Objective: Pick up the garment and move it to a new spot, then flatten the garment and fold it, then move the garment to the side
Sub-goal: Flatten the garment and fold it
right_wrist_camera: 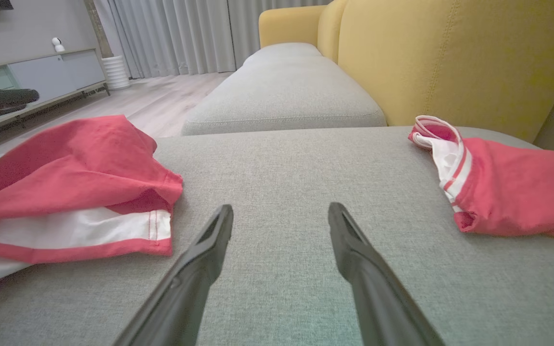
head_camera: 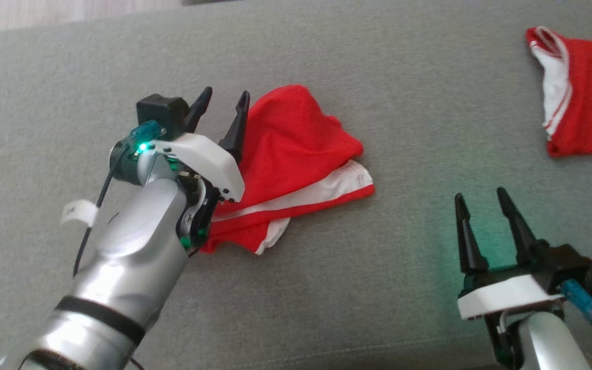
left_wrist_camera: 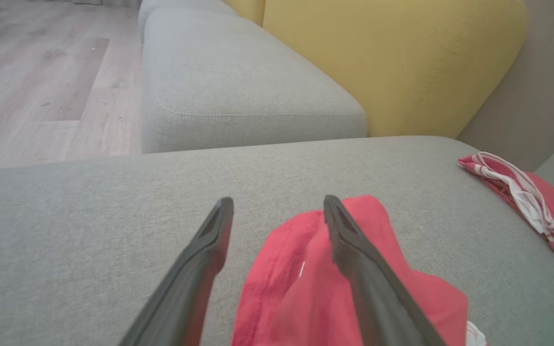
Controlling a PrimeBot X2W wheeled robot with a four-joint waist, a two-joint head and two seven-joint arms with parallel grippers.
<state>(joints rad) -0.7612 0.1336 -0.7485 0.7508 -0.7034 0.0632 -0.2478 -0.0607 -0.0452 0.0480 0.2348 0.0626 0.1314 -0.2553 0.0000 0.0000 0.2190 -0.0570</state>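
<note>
Grey sofa cushion (head_camera: 327,308) carries crumpled red garment (head_camera: 296,149), left pincer (head_camera: 226,92) wide over it; second garment (head_camera: 589,103) at two o'clock; right pincer (head_camera: 480,193) wide.

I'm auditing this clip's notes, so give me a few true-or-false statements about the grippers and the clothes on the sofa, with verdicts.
1. The left gripper has its jaws apart at the edge of the crumpled red garment with a white band. True.
2. The right gripper is shut on a garment. False: it is open over the bare grey fabric cushion, holding nothing.
3. A second red garment with white trim lies on the same cushion. True.
4. The two garments overlap. False: bare cushion separates them.
5. The sofa backrest is blue. False: the padded backrest is yellow.
</note>
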